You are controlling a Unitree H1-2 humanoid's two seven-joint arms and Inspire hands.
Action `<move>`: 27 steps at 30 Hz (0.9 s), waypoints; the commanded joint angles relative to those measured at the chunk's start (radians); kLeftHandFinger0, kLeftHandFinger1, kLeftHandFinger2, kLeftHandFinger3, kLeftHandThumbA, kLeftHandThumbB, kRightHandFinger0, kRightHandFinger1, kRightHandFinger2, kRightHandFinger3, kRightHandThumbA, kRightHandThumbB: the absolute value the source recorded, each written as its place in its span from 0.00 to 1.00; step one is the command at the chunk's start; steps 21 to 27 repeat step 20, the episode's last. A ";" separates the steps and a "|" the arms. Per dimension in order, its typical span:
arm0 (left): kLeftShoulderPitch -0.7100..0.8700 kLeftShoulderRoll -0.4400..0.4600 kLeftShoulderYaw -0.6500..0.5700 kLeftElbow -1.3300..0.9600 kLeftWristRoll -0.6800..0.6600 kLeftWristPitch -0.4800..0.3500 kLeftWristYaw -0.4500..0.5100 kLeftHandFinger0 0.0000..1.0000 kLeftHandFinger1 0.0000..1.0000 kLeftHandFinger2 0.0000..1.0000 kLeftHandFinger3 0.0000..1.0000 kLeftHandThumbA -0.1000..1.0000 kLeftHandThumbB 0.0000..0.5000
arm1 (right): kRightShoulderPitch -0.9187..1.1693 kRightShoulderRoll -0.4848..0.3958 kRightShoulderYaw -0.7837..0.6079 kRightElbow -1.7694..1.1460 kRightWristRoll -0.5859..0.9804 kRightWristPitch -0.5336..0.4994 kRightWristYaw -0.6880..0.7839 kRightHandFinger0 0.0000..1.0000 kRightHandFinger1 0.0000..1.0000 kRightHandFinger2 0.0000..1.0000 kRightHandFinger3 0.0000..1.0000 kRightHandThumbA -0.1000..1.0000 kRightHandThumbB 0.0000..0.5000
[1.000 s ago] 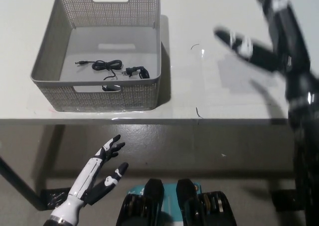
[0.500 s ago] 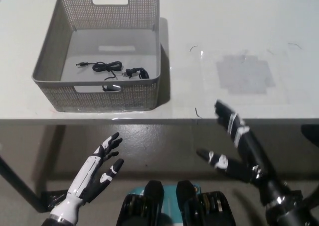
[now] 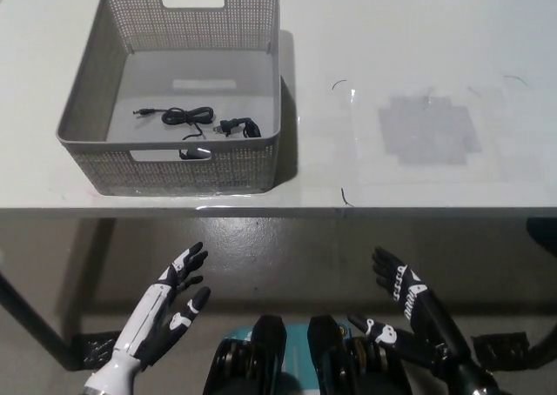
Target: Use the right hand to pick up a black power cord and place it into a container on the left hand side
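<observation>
A grey plastic basket (image 3: 104, 99) sits on the far left of the white table (image 3: 418, 30). It is square with rounded corners, its walls pierced in a fine woven-looking lattice, and a slot handle is cut into both the far wall and the near wall. Its floor is smooth and plain. On that floor, toward the near side, lies the black power cord (image 3: 193, 120): a thin, loosely coiled wire with a small barrel plug pointing left and a chunkier black plug block at its right end, close to the basket's right wall.

To the right of the basket the tabletop is matte and pale, marked by a faint grey square patch (image 3: 428, 134) with uneven edges inside a slightly glossy rectangle. A few short dark curled marks lie around it.

Below the near edge of the table, over the dull greenish floor (image 3: 287, 247), both hands hang free. The white left hand (image 3: 170, 304) is at lower left, fingers spread apart and holding nothing. The black right hand (image 3: 402, 308) with white markings is at lower right, fingers likewise splayed and empty, well apart from the cord and the basket.
</observation>
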 commanded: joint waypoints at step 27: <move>0.005 0.012 0.018 -0.039 -0.040 -0.021 -0.020 0.97 1.00 1.00 1.00 0.81 0.69 | -0.043 0.001 -0.049 0.110 0.046 -0.121 -0.004 1.00 1.00 1.00 1.00 1.00 0.61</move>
